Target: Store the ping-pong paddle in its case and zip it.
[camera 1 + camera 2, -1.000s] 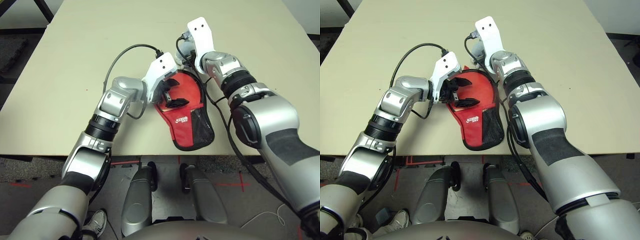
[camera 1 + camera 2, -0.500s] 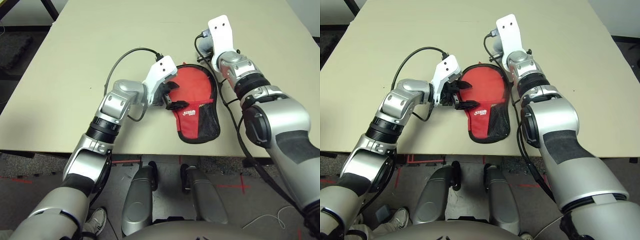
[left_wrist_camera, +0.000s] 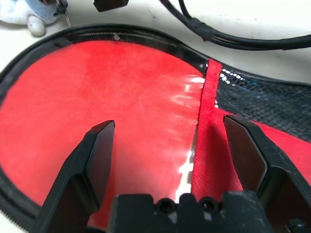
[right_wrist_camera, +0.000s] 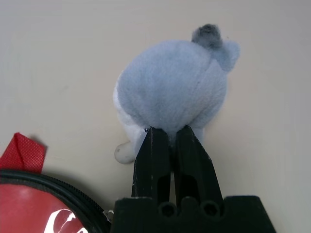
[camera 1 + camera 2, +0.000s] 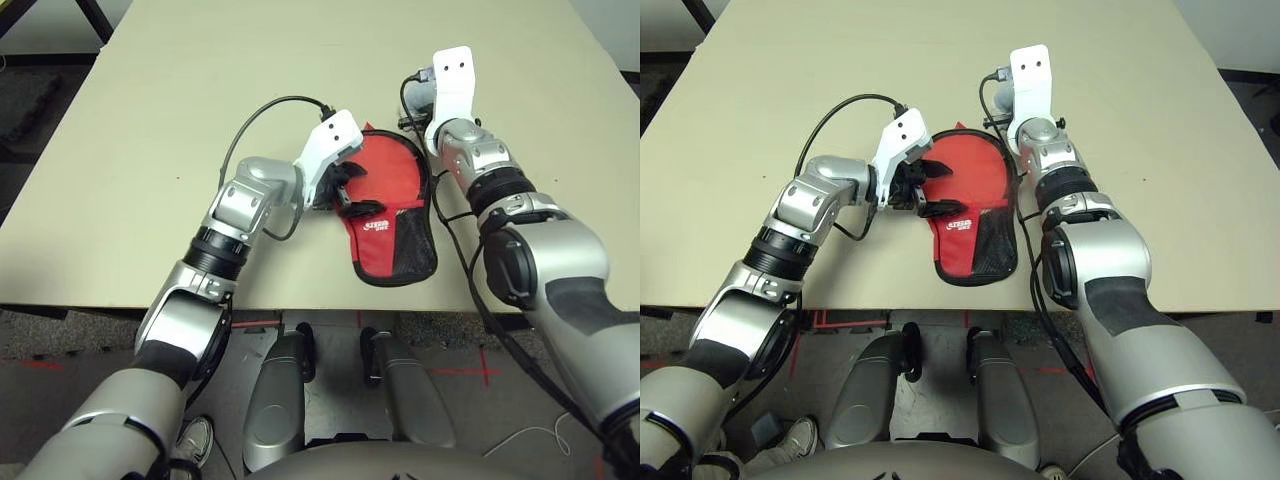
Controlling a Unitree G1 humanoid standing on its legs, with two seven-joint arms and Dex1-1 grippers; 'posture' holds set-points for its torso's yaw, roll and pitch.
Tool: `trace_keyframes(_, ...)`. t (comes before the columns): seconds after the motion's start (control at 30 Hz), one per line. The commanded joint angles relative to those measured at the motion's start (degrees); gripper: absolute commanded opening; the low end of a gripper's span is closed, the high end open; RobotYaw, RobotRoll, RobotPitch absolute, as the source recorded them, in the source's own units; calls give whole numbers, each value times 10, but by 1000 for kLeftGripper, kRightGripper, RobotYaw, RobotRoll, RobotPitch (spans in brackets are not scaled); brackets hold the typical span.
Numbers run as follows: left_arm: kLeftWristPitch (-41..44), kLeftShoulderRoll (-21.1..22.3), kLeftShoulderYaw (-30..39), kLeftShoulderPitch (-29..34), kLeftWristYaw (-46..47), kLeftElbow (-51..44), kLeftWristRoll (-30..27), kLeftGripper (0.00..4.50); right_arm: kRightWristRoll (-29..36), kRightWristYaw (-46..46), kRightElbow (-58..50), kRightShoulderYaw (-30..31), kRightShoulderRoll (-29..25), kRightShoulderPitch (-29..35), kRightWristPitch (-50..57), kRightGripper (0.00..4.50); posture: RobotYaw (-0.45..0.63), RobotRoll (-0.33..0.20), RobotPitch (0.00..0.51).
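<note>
Case (image 5: pixel 385 205) near table (image 5: pixel 150 150) edge | L fingers (image 3: pixel 99 155) spread, empty | R fingers (image 4: pixel 167 160) closed on plush (image 4: pixel 170 92)

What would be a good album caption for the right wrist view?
Right gripper pinched shut at a fluffy grey plush charm, beside the red case.

The case (image 5: pixel 388 215) now lies turned compared with a second ago: its narrow mesh-pocket end sits slightly farther from the table's (image 5: pixel 150 120) near edge and straighter toward the robot, and its round end reaches farther right. The right gripper (image 4: pixel 169 138), fingers pinched together on the grey plush pouch (image 4: pixel 172 87), has swung rightward, carrying the pouch off the case's far rim.
</note>
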Motion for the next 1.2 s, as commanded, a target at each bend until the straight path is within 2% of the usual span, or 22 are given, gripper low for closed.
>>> trace_keyframes(0.03,-41,-12,-6,-29,10,55,19,4500,8,-9,-1,-5,6,16,-1,26,35,0,268)
trace_keyframes(0.3,-127,-49,-15,-68,63,242,73,4500,9,-23,-2,-6,9,22,-14,26,31,0,270)
trace_keyframes(0.47,-149,-60,-28,-65,93,307,106,4500,12,-38,-4,-10,6,26,-25,26,28,0,272)
trace_keyframes(0.9,-97,-66,-40,-46,104,326,116,4500,10,-90,-18,-12,-12,49,-45,26,13,0,261)
trace_keyframes(1.2,-95,-68,-39,-43,99,322,113,4500,5,-138,-85,-15,-29,118,-39,26,-2,0,261)
